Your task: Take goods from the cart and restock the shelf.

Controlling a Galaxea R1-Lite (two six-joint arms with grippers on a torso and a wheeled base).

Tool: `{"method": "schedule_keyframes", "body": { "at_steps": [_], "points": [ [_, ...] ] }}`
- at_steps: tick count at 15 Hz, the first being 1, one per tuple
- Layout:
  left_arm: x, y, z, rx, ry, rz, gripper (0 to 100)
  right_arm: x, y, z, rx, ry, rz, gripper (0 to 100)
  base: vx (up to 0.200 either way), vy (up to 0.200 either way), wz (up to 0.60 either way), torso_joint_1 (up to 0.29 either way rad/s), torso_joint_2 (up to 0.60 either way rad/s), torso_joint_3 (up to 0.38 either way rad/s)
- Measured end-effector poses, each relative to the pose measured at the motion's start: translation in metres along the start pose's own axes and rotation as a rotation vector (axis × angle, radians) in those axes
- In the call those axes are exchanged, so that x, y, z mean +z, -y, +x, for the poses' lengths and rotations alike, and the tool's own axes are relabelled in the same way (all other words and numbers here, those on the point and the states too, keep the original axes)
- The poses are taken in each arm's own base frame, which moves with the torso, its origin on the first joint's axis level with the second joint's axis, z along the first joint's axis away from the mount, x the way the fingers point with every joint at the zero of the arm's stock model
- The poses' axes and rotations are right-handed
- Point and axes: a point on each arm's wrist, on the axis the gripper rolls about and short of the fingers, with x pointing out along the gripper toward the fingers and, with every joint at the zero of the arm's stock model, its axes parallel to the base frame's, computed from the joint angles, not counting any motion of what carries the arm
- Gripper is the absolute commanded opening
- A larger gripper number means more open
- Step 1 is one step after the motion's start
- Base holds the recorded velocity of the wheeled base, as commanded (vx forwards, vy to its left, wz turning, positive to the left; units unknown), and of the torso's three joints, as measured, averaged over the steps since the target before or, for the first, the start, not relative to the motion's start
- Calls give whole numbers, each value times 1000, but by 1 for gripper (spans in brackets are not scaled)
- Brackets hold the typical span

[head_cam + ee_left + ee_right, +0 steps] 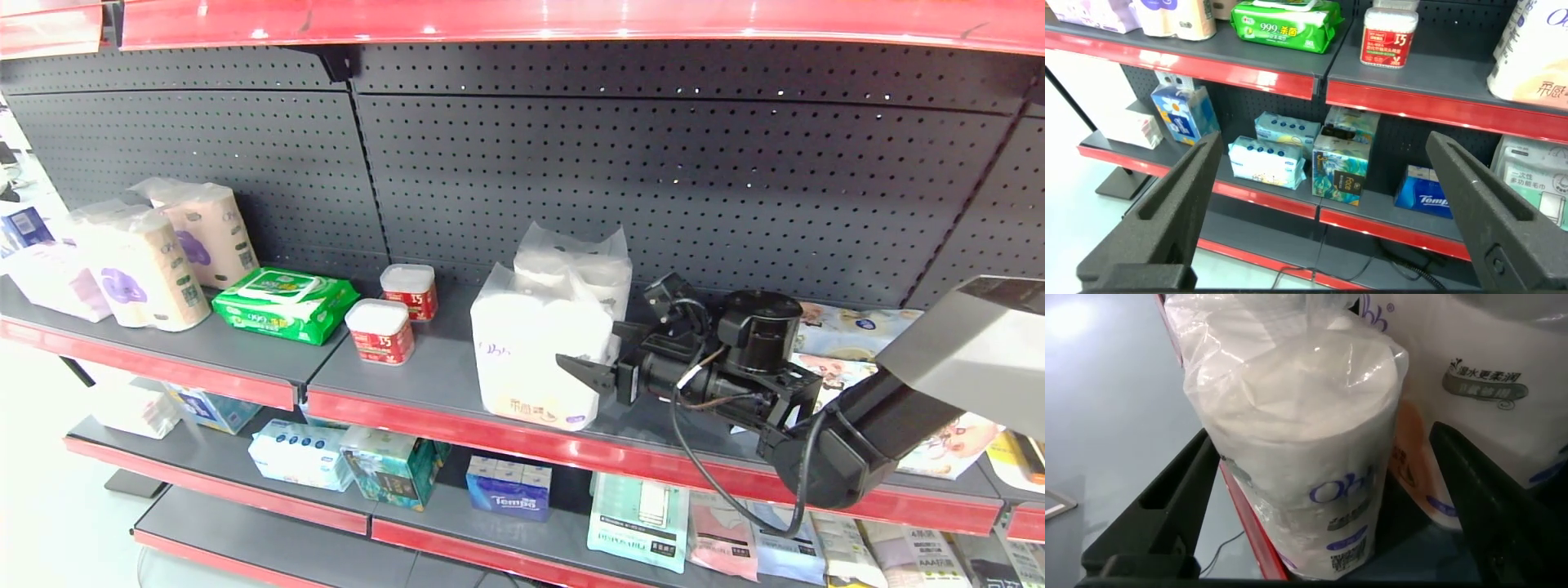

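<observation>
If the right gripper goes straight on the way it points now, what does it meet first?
Most likely the white roll pack on the shelf, just ahead of the right gripper; depth is unclear.

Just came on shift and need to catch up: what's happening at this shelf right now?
The robot is restocking. Its right gripper is at the white pack of toilet rolls standing near the front edge of the grey shelf, jaws open and pointed at it, not clamped. The left gripper is open and empty, facing the tissue boxes on the lower shelf.
</observation>
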Motion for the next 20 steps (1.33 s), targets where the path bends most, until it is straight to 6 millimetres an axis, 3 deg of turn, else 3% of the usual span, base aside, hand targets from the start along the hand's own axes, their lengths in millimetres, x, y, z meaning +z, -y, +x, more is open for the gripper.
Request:
{"method": "schedule_keyframes", "body": {
  "at_steps": [16,17,20],
  "points": [
    [0,0,0,1,0,0,100,-4,0,-1,-4,-14,14,100,0,0,0,0,0,0],
    [0,0,0,0,0,0,100,-4,0,-1,-2,-15,14,0,0,0,0,0,0,0],
    [0,0,0,0,0,0,100,-4,0,-1,-2,-13,13,0,0,0,0,0,0,0]
  ]
}}
